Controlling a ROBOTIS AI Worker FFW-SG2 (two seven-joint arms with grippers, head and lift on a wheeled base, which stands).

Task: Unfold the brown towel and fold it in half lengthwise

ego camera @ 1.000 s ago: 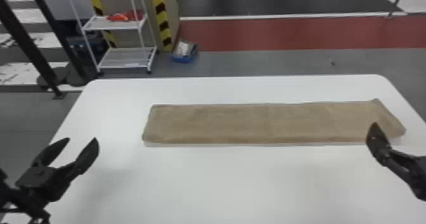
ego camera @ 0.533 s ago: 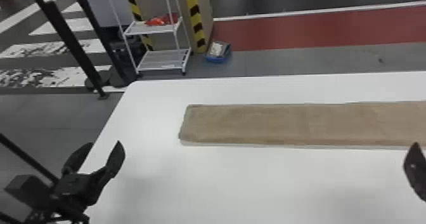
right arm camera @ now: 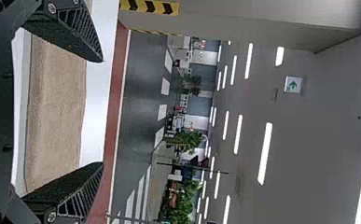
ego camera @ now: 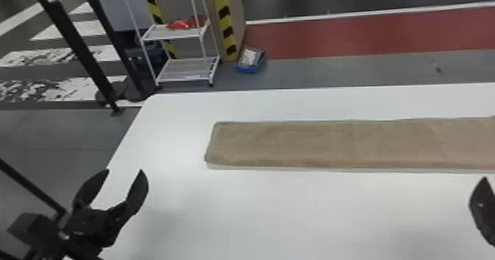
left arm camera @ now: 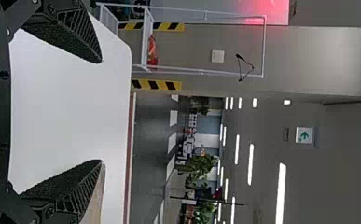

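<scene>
Left gripper [ego camera: 124,171], at 8 o'clock in the head view: two black fingers, spread apart. Right gripper [ego camera: 481,207], at 4 o'clock: fingers apart in its wrist view. Beyond them, the brown towel [ego camera: 313,143] lies flat, a long strip from centre to 3 o'clock on a white table [ego camera: 313,207]. White metal shelving unit [ego camera: 188,69], 11 o'clock.

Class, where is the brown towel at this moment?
In the head view, the brown towel lies flat on the white table, right of the left gripper and farther from the robot.
</scene>
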